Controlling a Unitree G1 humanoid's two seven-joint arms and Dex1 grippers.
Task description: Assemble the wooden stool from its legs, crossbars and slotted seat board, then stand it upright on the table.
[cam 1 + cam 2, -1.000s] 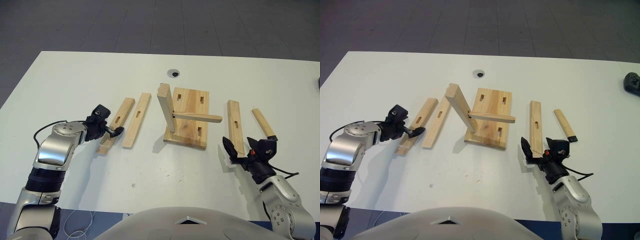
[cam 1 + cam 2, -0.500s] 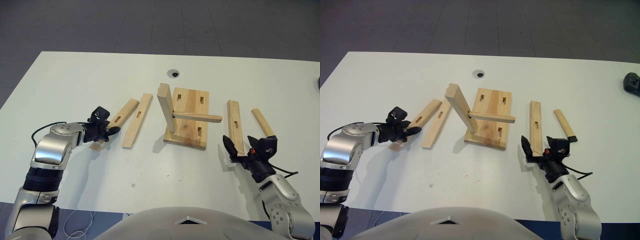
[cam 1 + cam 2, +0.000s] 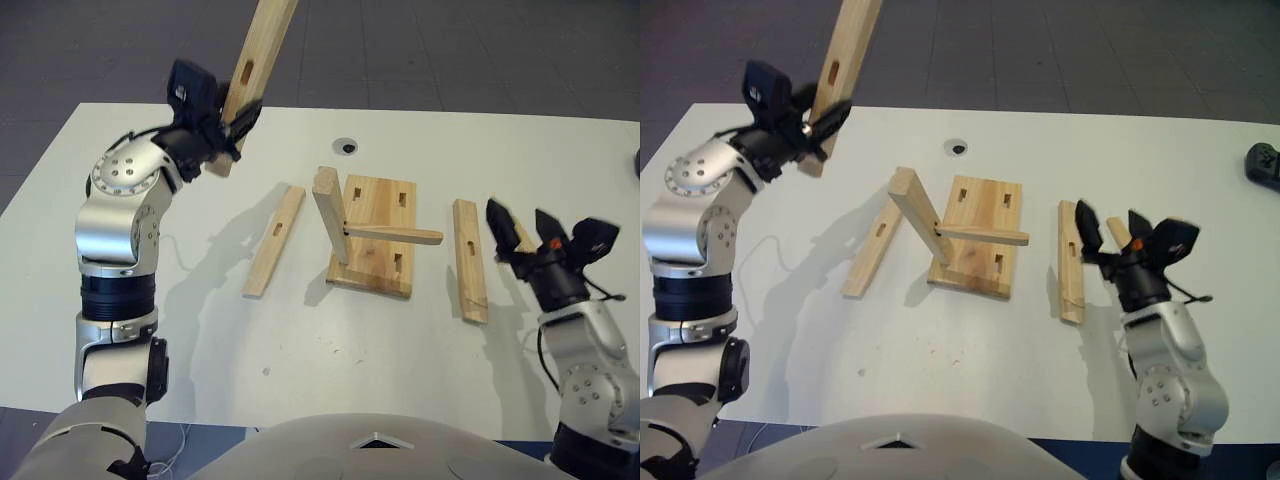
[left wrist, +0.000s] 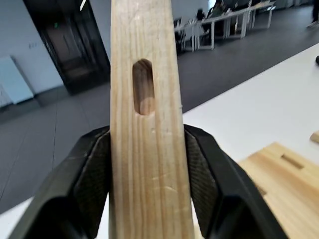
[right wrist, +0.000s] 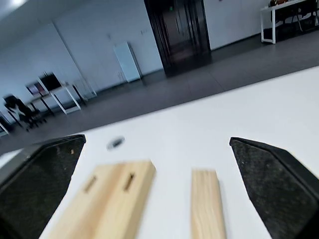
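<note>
Pale wood leg [image 3: 258,50], 1 oval slot, clamped in left claw [image 3: 235,118]

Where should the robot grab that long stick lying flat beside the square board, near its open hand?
Grab the stick around its middle, coming straight down from above, one finger on each long edge. It lies flat on the table and is narrow, so the open right hand probably fits across it.
</note>
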